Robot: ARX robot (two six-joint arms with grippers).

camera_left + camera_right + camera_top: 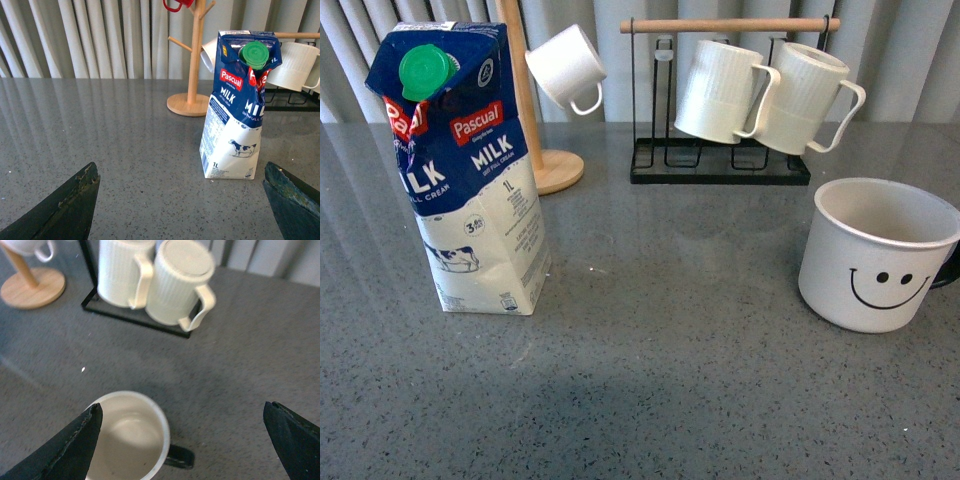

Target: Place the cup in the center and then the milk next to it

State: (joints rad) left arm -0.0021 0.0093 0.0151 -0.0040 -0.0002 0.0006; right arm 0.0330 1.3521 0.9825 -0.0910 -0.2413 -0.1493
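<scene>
Starting on the left: the milk (470, 170) stands upright on the left part of the bench (670, 400), just in front of the wooden mug tree (525, 100), and its top looks a bit crumpled around the green cap. It's tall and narrow, so I'd say a nudge up high could tip it, and a squeeze on that soft top may just dent it more. The left gripper (180, 167) is spread wide with nothing in it. It sits low and looks level across the bench at the carton, which is ahead of it and not yet between the fingers. The middle of the bench is bare, so neither step is done. Further back sits the black rack (720, 165) with two ribbed mugs (720, 90), well clear of things. The cup (878, 255) is over on the right, upright, smiley facing the robot, with its black handle right at the picture's edge. The right gripper (182, 406) is also wide and empty, angled down from above, and the cup (132, 437) lies near one finger rather than centred in the gap. My worry: coming straight down from here, that finger lands on the rim and shoves or flips the cup.
</scene>
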